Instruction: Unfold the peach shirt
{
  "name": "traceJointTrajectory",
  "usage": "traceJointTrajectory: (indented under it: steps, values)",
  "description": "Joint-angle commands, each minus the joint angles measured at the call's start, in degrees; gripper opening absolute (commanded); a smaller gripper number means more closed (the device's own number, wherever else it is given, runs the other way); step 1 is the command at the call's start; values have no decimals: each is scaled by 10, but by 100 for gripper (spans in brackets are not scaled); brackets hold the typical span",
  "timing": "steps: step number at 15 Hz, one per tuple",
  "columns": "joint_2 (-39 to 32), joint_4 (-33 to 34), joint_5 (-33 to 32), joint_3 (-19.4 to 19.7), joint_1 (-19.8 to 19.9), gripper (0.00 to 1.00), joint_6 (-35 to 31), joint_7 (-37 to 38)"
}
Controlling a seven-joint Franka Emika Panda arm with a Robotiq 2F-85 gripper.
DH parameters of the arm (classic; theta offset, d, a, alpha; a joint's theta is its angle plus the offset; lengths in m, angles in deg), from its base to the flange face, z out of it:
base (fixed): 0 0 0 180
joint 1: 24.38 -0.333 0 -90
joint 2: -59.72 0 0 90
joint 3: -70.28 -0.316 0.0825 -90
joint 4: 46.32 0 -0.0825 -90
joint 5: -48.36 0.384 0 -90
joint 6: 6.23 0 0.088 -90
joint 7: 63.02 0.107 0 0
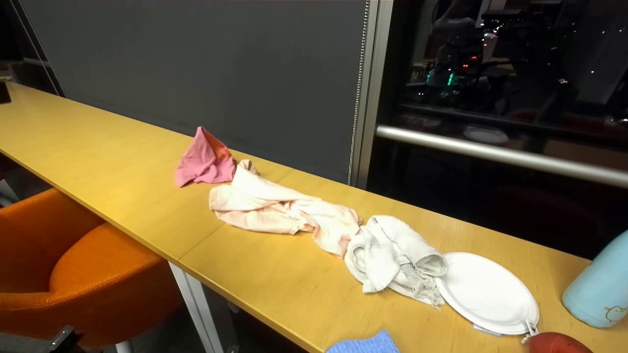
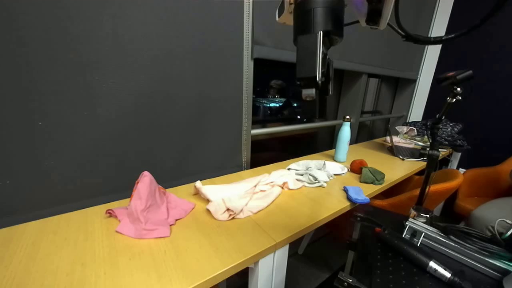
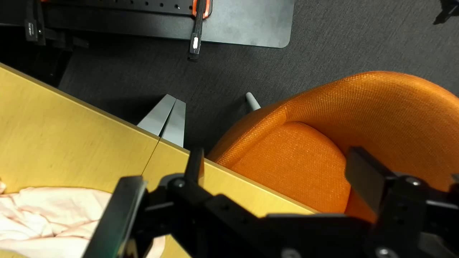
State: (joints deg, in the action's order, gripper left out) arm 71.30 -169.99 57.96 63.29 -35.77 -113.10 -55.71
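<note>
Peach in colour, the crumpled shirt is laid along the yellow table, between the pink cloth and the white-grey cloth, with one end touching the latter. The gripper is positioned above table level, and its jaws are spread wide and released. A white plate is placed beside the white-grey cloth, and a light-blue bottle is stood upright near the plate.

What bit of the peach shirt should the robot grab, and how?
I'd take the peach shirt from above, by the small corner nearest the pink cloth. That corner seems to curl up, so it should be easy to pinch. The shirt's opposite end meets the white-grey cloth, which could get dragged along.
</note>
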Motion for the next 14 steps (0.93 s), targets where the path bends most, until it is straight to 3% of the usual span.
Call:
traceJointTrajectory:
  steps: [1, 8, 10, 14]
  values:
    - [9, -4, -7, -10, 14, 100, -16, 16]
    - [-39, -5, -149, -5, 70, 100, -206, 138]
    - [-55, -19, -200, -3, 86, 100, -236, 193]
    - [-63, -72, -268, 10, 103, 100, -231, 301]
